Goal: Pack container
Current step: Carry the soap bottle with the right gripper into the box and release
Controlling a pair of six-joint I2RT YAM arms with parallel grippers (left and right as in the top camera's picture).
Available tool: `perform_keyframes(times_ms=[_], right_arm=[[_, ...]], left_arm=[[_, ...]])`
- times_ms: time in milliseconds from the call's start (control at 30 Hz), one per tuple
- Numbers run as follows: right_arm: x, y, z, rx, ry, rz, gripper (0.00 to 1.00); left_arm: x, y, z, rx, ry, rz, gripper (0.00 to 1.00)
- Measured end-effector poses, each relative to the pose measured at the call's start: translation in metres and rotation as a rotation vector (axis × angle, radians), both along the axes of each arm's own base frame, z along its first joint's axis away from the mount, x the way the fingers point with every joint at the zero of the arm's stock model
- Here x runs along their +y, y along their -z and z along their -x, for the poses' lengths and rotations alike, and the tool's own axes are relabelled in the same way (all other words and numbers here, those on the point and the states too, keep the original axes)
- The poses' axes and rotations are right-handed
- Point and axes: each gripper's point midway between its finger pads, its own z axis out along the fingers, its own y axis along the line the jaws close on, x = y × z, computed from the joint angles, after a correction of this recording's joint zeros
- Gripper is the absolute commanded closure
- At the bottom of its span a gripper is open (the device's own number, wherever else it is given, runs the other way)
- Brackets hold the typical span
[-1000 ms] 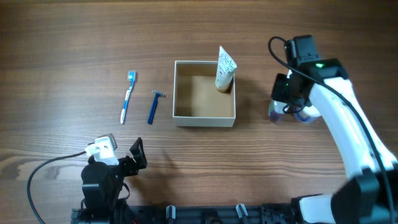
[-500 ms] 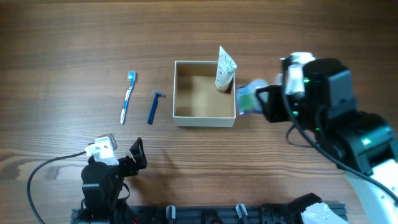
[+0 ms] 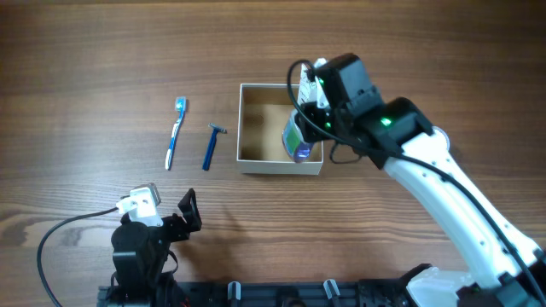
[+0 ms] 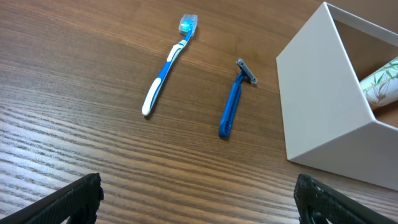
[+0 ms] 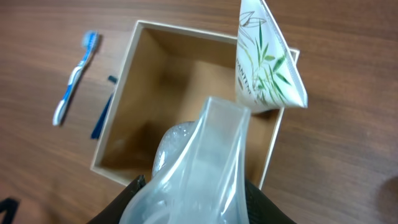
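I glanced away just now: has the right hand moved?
Yes. The right hand, holding a clear bottle, swung left from beside the container to above its right side.

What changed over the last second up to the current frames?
The right gripper, shut on a translucent plastic item, lifted it from the table right of the container and carried it leftward; it now hangs over the container's right side. Unchanged: toothbrush, razor, the tube standing in the container, and the left gripper, parked open.

Even bright light, soft shadows, sharp
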Motion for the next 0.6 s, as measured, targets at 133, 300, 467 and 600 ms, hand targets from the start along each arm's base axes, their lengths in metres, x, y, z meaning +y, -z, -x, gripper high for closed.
perform_keyframes(times_ms=[133, 300, 467, 600], right_arm=[[-0.001, 0.021, -0.008, 0.032, 0.015, 0.047, 0.95], [-0.007, 0.031, -0.013, 0.035, 0.043, 0.092, 0.95], [-0.013, 0.030, -0.019, 0.010, 0.072, 0.121, 0.94], [-0.013, 0.028, -0.023, -0.009, 0.086, 0.119, 0.91]], left_arm=[[0.000, 0.000, 0.000, 0.000, 0.000, 0.000, 0.00], [0.000, 0.000, 0.000, 0.000, 0.000, 0.000, 0.00], [0.000, 0.000, 0.000, 0.000, 0.000, 0.000, 0.00], [0.000, 0.000, 0.000, 0.000, 0.000, 0.000, 0.00]])
